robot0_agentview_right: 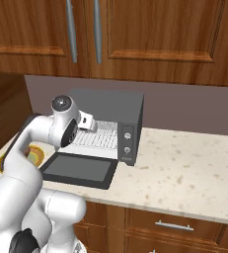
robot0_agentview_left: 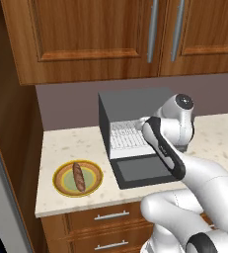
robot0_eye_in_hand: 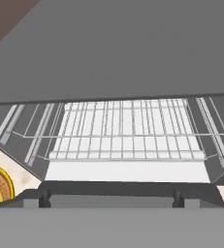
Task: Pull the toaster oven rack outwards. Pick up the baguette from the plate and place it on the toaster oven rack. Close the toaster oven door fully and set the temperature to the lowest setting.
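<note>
So you were on step one here, the rack pull, and nothing past it was done. The toaster oven (robot0_agentview_left: 135,106) sat on the counter (robot0_agentview_right: 194,168) with the toaster oven door (robot0_agentview_left: 140,172) dropped flat open toward you, and the toaster oven rack (robot0_eye_in_hand: 125,128) was sitting inside the cavity, its front bar right across the middle of the hand view. Your hand was parked at the oven mouth, about 3 o'clock of the rack in the left base view. Honestly I couldn't tell if the claw was open or closed; the fingertips didn't read clearly in any shot, and it didn't look like it had hold of anything. The baguette (robot0_agentview_left: 78,176) was lying on the plate (robot0_agentview_left: 61,184), well apart from the oven, around 8 o'clock of it. My guess for the next move: you'd need to ease in low, get the fingers around that front bar, then pull straight out over the door without tilting the rack.
</note>
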